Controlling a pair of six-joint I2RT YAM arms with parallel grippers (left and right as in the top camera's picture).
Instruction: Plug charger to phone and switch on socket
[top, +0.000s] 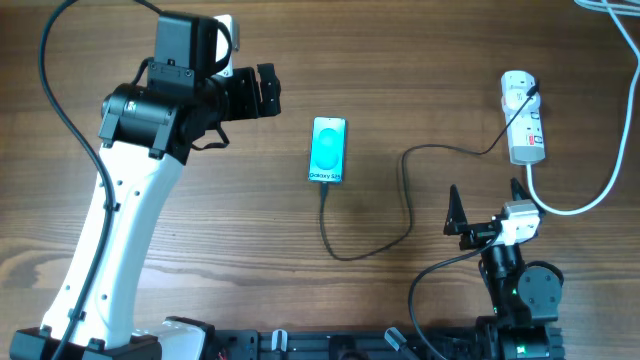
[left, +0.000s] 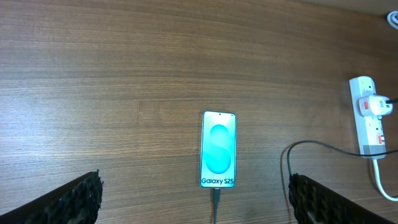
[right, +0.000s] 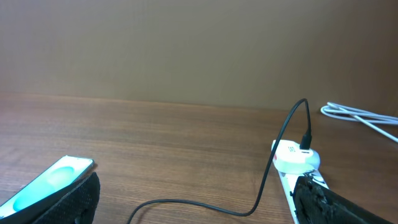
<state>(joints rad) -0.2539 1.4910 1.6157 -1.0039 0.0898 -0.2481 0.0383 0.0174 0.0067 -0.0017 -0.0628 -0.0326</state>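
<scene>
The phone (top: 328, 150) lies flat mid-table, screen lit blue-green; it also shows in the left wrist view (left: 218, 149) and at the left edge of the right wrist view (right: 43, 183). The charger cable (top: 370, 245) is plugged into the phone's bottom end, loops right and runs up to a white plug on the socket (top: 523, 120). The cable also shows in the right wrist view (right: 267, 180). My left gripper (top: 266, 90) is open and empty, up and left of the phone. My right gripper (top: 487, 205) is open and empty, below the socket (right: 292, 158).
The socket's white cord (top: 600, 200) curves off to the right edge and back up to the far right corner. It shows as a loop in the right wrist view (right: 360, 115). The robots' black cables (top: 440, 290) lie along the front edge.
</scene>
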